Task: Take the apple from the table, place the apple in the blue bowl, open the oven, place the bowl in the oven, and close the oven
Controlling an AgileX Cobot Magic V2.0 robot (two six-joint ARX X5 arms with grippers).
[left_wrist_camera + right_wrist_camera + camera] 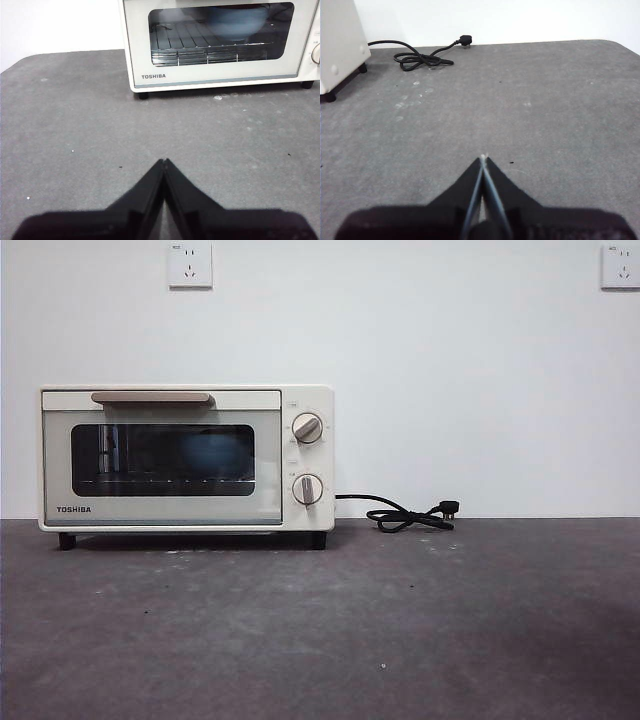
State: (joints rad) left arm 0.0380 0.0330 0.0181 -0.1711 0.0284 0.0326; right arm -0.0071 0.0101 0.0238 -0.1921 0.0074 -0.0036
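Observation:
The cream-white oven [186,458] stands at the back left of the grey table [400,630], its glass door closed. Through the glass the blue bowl [236,22] rests on the wire rack, also faintly visible as the blue bowl [215,455] in the front view. The apple is hidden. My left gripper [164,161] hovers shut and empty over the table in front of the oven [220,42]. My right gripper [483,158] is shut and empty over the bare table right of the oven [337,45]. Neither arm shows in the front view.
A black cord [405,513] with its plug lies coiled on the table right of the oven, near the white wall; it appears as the cord [420,57] in the right wrist view. Two wall sockets [190,265] sit high on the wall.

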